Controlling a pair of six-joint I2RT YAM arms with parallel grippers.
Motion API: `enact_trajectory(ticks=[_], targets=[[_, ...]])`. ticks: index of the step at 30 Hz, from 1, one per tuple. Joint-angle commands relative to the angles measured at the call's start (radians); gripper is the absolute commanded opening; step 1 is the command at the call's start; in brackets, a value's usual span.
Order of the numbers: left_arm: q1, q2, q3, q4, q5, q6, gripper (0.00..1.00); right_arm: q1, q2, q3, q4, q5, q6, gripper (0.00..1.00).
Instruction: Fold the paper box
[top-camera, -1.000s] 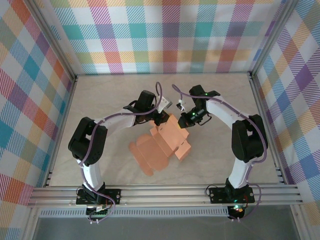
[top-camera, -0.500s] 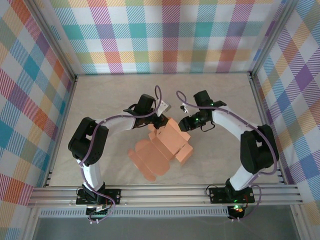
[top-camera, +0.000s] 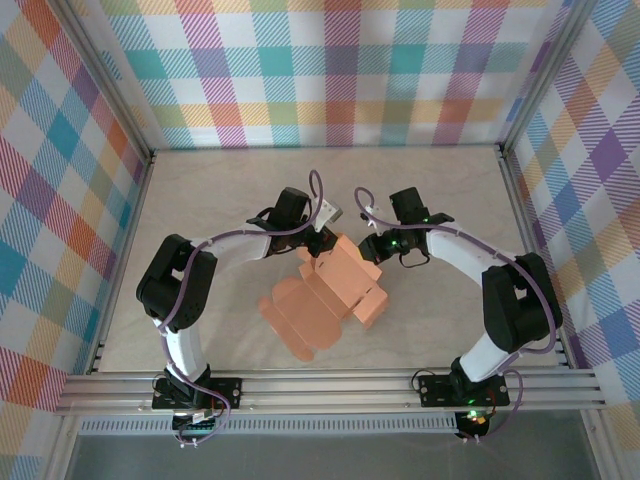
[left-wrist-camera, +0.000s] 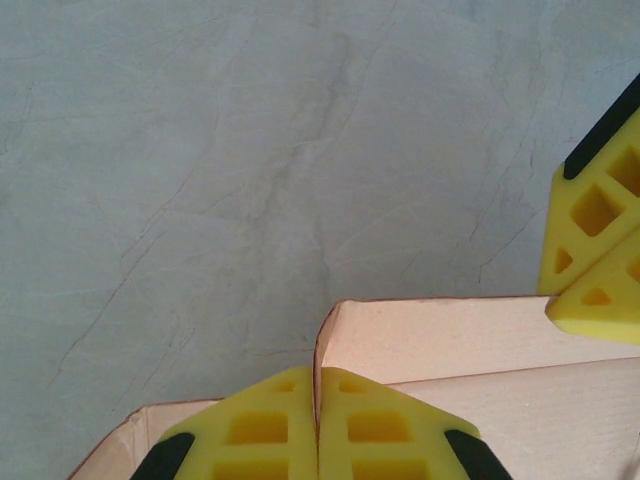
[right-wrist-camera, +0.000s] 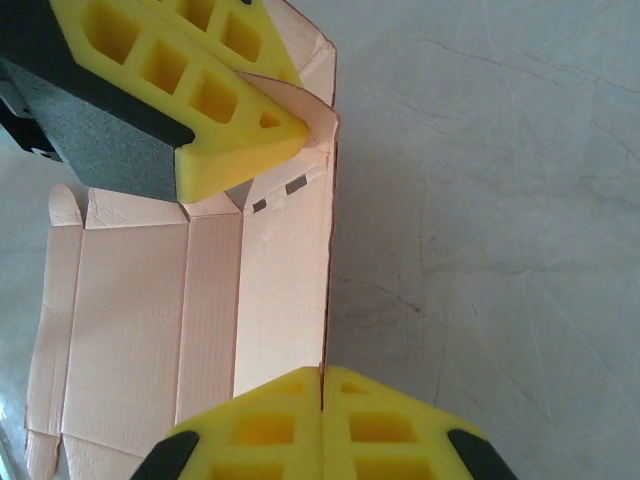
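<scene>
**Both end effectors pressed shut on raised card at the far end of the paper box, mid-desk.**

The left end effector (left-wrist-camera: 318, 385) has its fingers pressed together, pinching a thin upright wall of the paper box (top-camera: 325, 298). The right end effector (right-wrist-camera: 321, 385) is likewise closed, on the edge of a standing panel. The two sit near each other. In the overhead view, the box lies around the middle of the desk (top-camera: 200, 200) with its long axis slanted. The raised end sits far, between the end effectors, and the flat rounded flaps point near-left. The right wrist view adds parallel crease lines, two small dark slots (right-wrist-camera: 297, 184) just below the left fingertip, and panels lying flat left of the standing wall. The left wrist view shows the right end effector's yellow fingers against the card at its right edge.
</scene>
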Motion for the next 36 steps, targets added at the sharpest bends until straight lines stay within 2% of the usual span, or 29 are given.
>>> enact_trajectory(ticks=[1,14,21,28,30,34,35,36], targets=[[-0.007,-0.007,0.003,0.016,-0.004,-0.015,0.0,-0.004,0.006,-0.008,-0.036,-0.055,-0.042,0.12],[-0.007,-0.004,-0.002,0.038,-0.01,-0.04,0.0,-0.004,0.001,-0.032,-0.048,-0.064,-0.05,0.06],[-0.007,0.003,-0.002,0.038,-0.016,-0.04,0.0,-0.005,-0.022,-0.039,-0.045,-0.069,-0.051,0.12],[-0.007,0.007,-0.005,0.044,-0.015,-0.044,0.0,-0.006,-0.031,-0.048,-0.051,-0.075,-0.054,0.06],[-0.007,0.008,-0.007,0.046,-0.016,-0.045,0.0,-0.007,-0.033,-0.046,-0.051,-0.078,-0.054,0.01],[-0.007,0.002,-0.018,0.067,-0.018,-0.057,0.0,-0.005,-0.036,-0.037,-0.048,-0.063,-0.04,0.0],[-0.007,-0.006,-0.023,0.079,-0.02,-0.067,0.06,-0.005,-0.04,-0.037,-0.042,-0.037,-0.036,0.0],[-0.007,-0.019,-0.032,0.093,-0.023,-0.086,0.2,-0.004,-0.044,-0.038,-0.038,0.0,-0.034,0.0]])
